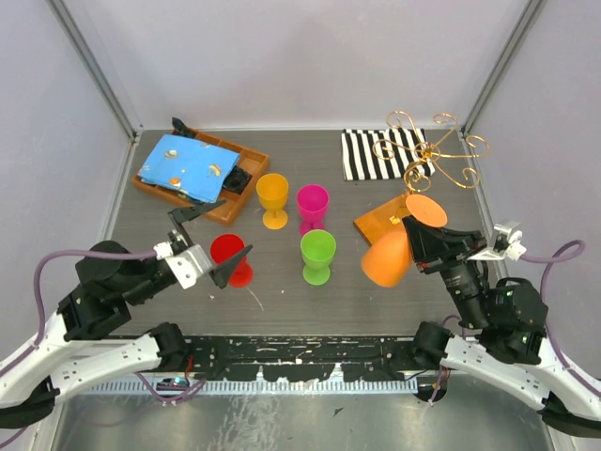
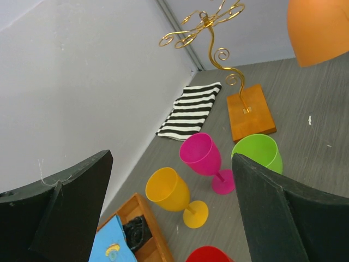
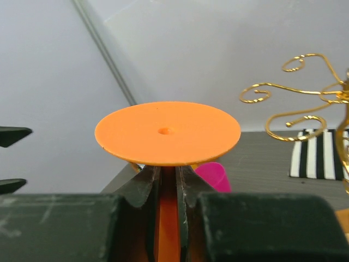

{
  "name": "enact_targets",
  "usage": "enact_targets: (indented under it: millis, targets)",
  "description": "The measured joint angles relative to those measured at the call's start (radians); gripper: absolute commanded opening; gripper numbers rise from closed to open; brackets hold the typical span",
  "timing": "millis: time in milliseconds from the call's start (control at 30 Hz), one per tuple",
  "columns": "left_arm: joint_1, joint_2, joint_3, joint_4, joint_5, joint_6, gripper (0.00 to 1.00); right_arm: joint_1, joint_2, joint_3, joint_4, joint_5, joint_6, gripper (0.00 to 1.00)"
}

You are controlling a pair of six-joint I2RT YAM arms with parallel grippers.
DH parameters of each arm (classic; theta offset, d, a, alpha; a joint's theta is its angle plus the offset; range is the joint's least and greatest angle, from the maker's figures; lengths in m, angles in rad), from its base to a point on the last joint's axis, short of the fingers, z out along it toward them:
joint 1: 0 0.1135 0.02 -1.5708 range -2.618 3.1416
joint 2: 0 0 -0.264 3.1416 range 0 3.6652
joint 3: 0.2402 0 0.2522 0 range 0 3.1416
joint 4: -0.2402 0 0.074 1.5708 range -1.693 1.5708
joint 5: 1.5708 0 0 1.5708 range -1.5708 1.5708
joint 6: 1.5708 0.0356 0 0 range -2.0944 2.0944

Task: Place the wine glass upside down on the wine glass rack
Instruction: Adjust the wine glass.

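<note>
Nearest the lens in the right wrist view, the right claw (image 3: 169, 177) is clamped on the stem of the orange wine glass (image 3: 167, 131). Its two black fingers (image 3: 133, 188) press the stem from either side, just under the flat round foot.

Wine glass position:
- It is held off the desk (image 1: 282, 296), at the right side of the workspace.
- It is tilted in the top view: the bowl points down toward the near edge, and the foot points up toward the wine glass rack (image 1: 430, 153).
- It is not on the rack. The foot is near the gold scroll arms but apart from them in the right wrist view.
- The rack stands upright on its orange-brown wooden base, with nothing hanging on its arms.

Left claw (image 2: 172, 158):
- Its fingers stand wide apart, with nothing between them.
- It hangs above the near left part of the desk, just beside the red glass (image 1: 228, 252).

Other items on the desk:
- A yellow glass (image 1: 272, 193), a magenta glass (image 1: 313, 200) and a green glass (image 1: 317, 249) stand upright in the middle, close together but not touching.
- A black-and-white striped cloth (image 1: 362, 155) lies flat at the far edge, beside the rack.
- A wooden tray (image 1: 235, 202) sits at the far left, with a blue patterned cloth (image 1: 183, 164) lying over it.
</note>
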Motion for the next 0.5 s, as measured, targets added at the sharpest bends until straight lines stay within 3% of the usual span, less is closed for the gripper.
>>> enact_targets:
  millis: [133, 500]
  targets:
    - [0.000, -0.019, -0.014, -0.005, -0.009, -0.040, 0.98, 0.000, -0.058, -0.086, 0.000, 0.075, -0.059, 0.08]
    - [0.000, -0.030, -0.110, -0.002, -0.033, -0.076, 0.98, 0.000, -0.229, -0.187, -0.035, 0.158, -0.307, 0.01]
